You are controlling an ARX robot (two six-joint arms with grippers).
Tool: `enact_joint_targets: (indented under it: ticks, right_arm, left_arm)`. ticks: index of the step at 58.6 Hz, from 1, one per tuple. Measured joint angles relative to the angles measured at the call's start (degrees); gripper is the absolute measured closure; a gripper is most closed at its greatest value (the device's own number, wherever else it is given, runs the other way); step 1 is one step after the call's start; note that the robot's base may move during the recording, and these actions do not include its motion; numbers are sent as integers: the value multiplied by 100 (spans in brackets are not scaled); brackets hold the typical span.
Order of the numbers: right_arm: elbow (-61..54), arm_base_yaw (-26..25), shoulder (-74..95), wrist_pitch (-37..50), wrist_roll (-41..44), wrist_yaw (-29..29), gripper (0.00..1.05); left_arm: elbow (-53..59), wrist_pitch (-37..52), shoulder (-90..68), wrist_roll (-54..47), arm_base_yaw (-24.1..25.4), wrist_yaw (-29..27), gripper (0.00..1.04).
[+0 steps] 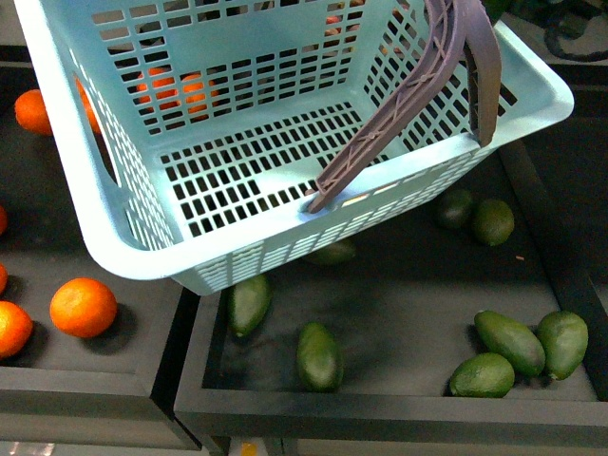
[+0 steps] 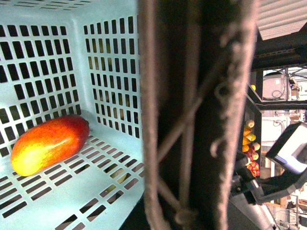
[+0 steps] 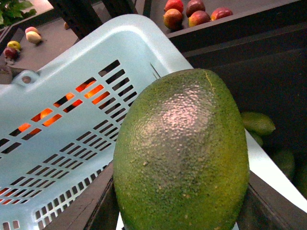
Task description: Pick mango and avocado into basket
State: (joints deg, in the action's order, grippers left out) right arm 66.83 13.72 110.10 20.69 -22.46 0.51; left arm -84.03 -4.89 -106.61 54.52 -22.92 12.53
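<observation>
The avocado, clamped between barely visible right fingers, blocks much of the basket; the blurred handle hides the left fingers, whose state I cannot tell.

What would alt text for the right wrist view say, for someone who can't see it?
A large, pebbly green avocado fills the foreground, close to the camera, in front of a light teal slotted basket. Oranges show through its slots; dark trays behind hold more avocados and reddish fruit.
</observation>
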Motion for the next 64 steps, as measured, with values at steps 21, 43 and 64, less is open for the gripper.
enact_joint_targets:
  ticks: [21,43,64]
  right_arm:
    - [219,37,203,-24,-133,-118,8]
    - [-1401,-758,-964,1860,820,-789,21]
    - [-3943,-935,-2387,3812,2157,-485,81]
  left_arm:
    - [0,0,0,-2,2,0,99]
    - [13,0,0,-4,11,-35,99]
    - [13,0,0,11,-2,7,99]
